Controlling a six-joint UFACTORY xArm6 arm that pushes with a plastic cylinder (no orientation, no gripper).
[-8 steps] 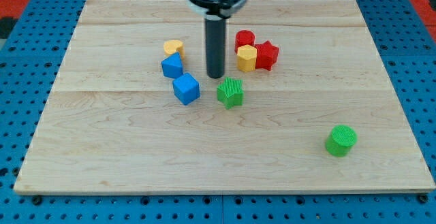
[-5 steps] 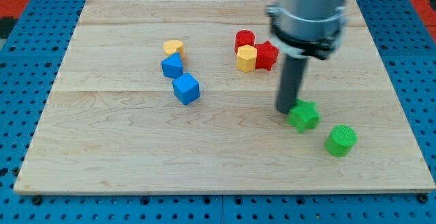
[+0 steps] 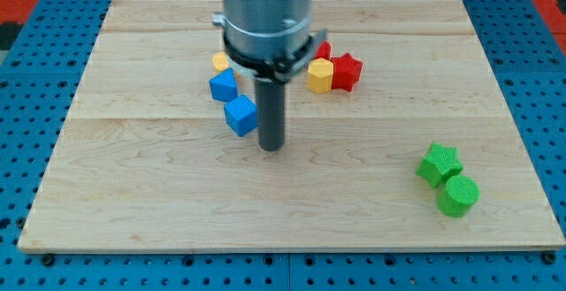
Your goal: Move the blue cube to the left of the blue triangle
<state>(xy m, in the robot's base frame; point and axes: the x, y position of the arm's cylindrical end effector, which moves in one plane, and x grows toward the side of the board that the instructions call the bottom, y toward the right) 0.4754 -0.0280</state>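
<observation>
The blue cube [image 3: 240, 115] lies on the wooden board [image 3: 159, 194], left of centre. The blue triangle [image 3: 223, 85] sits just above it and slightly to the left, close to touching. My tip [image 3: 271, 147] rests on the board just right of and slightly below the blue cube, very near its right side. A yellow block [image 3: 219, 61] sits above the blue triangle, partly hidden by the arm.
A red cylinder [image 3: 324, 50], a yellow block [image 3: 320, 75] and a red star [image 3: 346, 71] cluster right of the arm. A green star [image 3: 439, 164] and a green cylinder [image 3: 458, 195] touch at the lower right.
My tip swept right, pushing the green star against the green cylinder at the lower right, then came back left to beside the blue cube. The blue blocks have not moved.
</observation>
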